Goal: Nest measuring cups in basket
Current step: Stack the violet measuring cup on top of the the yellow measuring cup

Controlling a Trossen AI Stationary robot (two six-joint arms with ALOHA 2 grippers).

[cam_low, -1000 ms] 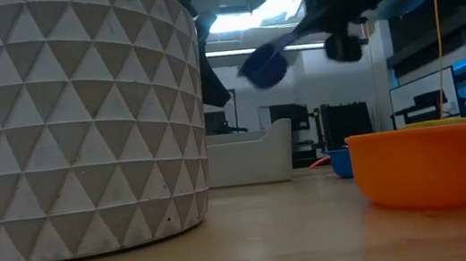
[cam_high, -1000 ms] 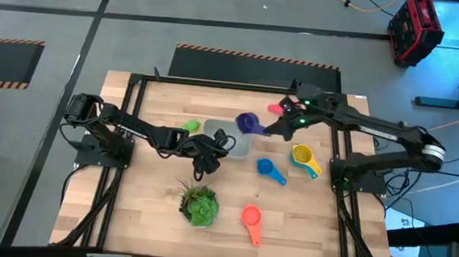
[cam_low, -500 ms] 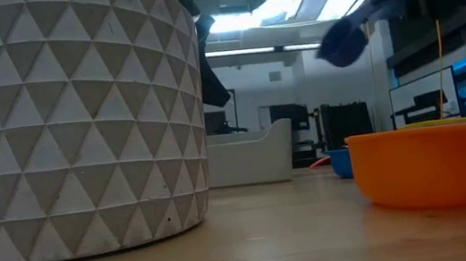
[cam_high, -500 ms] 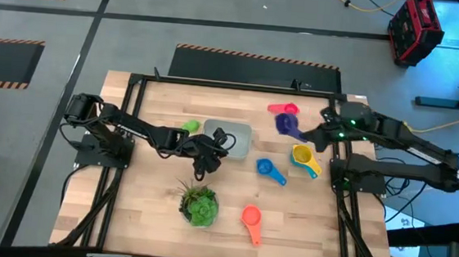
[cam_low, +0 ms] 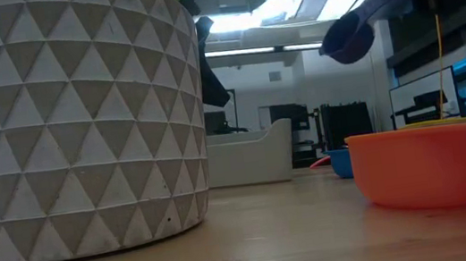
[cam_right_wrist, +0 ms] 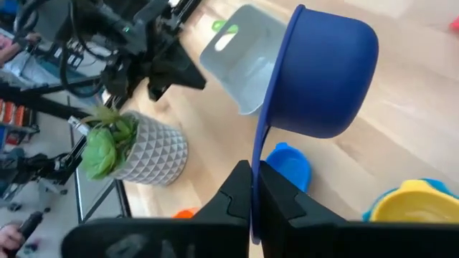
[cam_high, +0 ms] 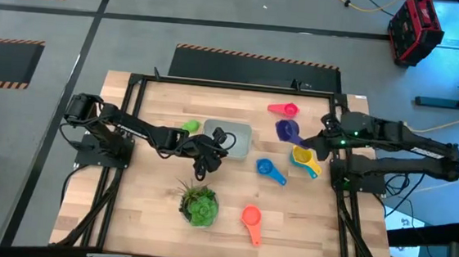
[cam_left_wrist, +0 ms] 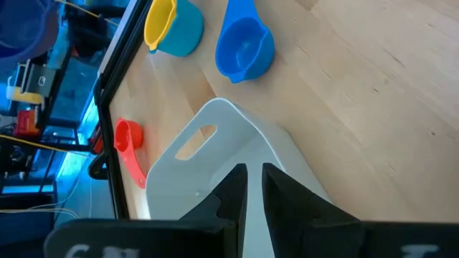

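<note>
The bench (cam_high: 151,180) is pale planked wood with a matt finish. The purple cup (cam_right_wrist: 326,75) is smooth glossy plastic, the basket (cam_right_wrist: 252,61) translucent plastic, and the plant pot (cam_low: 74,124) rough and faceted.

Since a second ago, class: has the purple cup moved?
Yes. Gripped in the right claw, the purple cup has moved right, away from the basket and toward the yellow cup.

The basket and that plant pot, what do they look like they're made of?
Basket: likely thin plastic, pale and slightly translucent, with smooth rounded corners and a moulded handle slot. Plant pot: probably ceramic or concrete, matte white with a raised triangle relief; can't tell which.
</note>
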